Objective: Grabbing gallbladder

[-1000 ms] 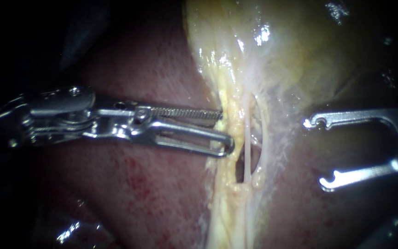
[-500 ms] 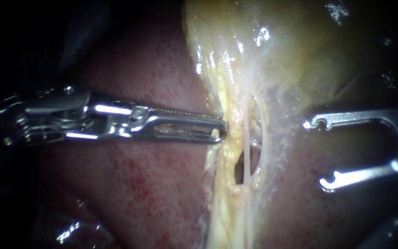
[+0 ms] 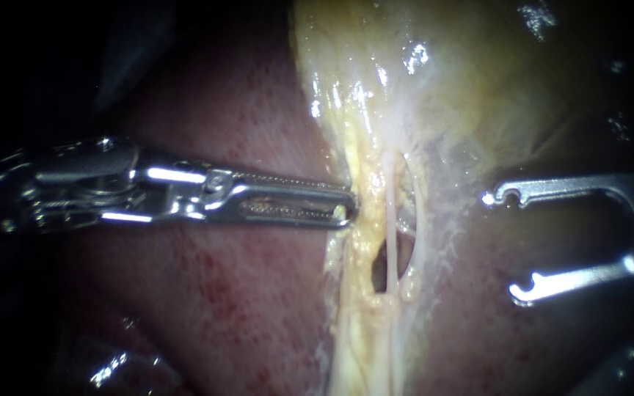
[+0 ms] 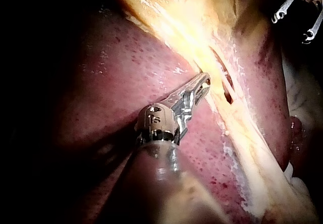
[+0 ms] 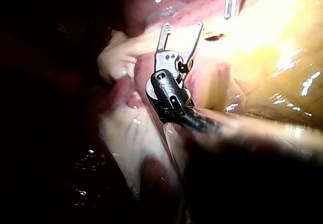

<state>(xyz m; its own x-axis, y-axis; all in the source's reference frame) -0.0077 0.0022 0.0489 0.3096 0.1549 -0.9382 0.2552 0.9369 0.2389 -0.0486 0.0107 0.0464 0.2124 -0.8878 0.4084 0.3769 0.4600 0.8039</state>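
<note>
Left instrument (image 3: 346, 209) clamping gallbladder (image 3: 478, 73), right instrument (image 3: 504, 245) agape, hinge (image 5: 169, 62) shown wrist-view only

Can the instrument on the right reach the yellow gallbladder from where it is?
Probably yes: the right instrument has open jaws facing the gallbladder, and nothing sits between them.

Surgical lab: exposed liver (image 3: 221, 293), gallbladder (image 3: 464, 73), endoscope-lit.

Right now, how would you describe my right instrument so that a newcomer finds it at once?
Start at the yellowish gallbladder at the top of the endoscope view and follow the pale yellow band down from it. The right instrument lies to the band's right. Its jaws gape wide, each ending in a small hook, while the left instrument has its jaws closed on the band's edge.
</note>
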